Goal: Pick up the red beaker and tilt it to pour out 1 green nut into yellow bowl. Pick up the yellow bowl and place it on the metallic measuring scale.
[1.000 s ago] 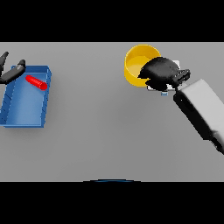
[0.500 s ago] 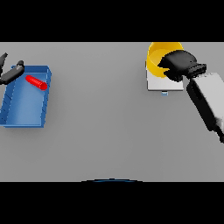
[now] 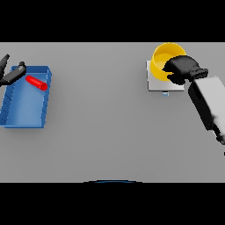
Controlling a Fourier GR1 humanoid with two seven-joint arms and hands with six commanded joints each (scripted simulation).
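Grey surface (image 3: 105,132) fills the head view from edge to edge, and everything shown lies on it or over it. At the upper right a yellow bowl (image 3: 161,59) is seen over a pale square scale (image 3: 154,83), covering its far part; whether the bowl rests on the plate or is held just above cannot be told. The bowl's near right rim is gripped by the right hand (image 3: 182,69), whose dark fingers are curled over the edge, with the white and grey arm running down toward the lower right. No nut can be made out inside the bowl. At the far left a blue tray (image 3: 26,107) is set on the surface, well apart from the scale. A red beaker (image 3: 36,82) lies on its side in the tray's far part, slanting. The left hand (image 3: 11,74) is seen at the tray's far left corner, just beside the beaker, fingers spread and holding nothing.
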